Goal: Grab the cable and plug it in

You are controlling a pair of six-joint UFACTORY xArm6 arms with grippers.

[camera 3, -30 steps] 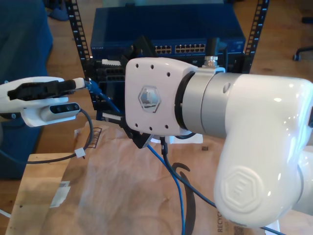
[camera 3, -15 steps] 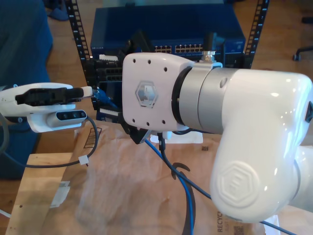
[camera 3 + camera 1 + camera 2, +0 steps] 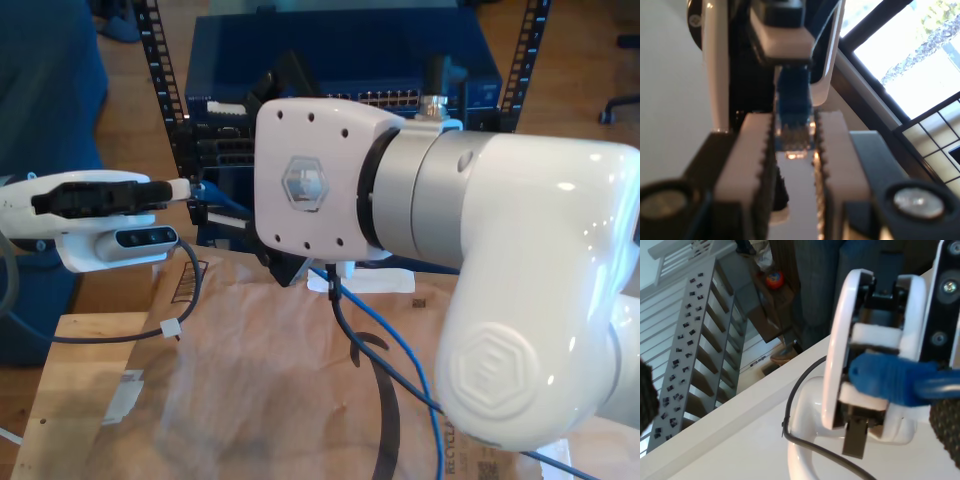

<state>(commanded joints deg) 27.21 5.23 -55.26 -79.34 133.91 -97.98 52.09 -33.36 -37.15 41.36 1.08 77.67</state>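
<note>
We are at the handover part of plugging in. Our first tool [image 3: 792, 145] is clamped narrow on the cable [image 3: 792, 105], with its toothed white pads [image 3: 752, 150] pressing either side of the translucent plug. The blue boot runs on from the jaws.

From our second tool [image 3: 795, 412] we see the same blue boot held in the other white tool. The cord passes close by a dark finger [image 3: 946, 432], but this tool is open and grips nothing.

In the exterior view an arm at nine o'clock holds a cable end at its tip [image 3: 195, 187], just in front of the rack. The loose cable runs from there toward five o'clock over the brown paper [image 3: 250, 380] on the table. The blue switch [image 3: 340, 50] sits at twelve o'clock, and its port row [image 3: 400, 98] is partly hidden by the big white arm [image 3: 520, 300].

To plug the cable in well, we judge three things matter:
- Keep the plug square to a port.
- Advance straight and slowly, leaving slack so the cord cannot twist it.
- Press until the clip seats.

A tilted plug would likely jam at the port's edge.
</note>
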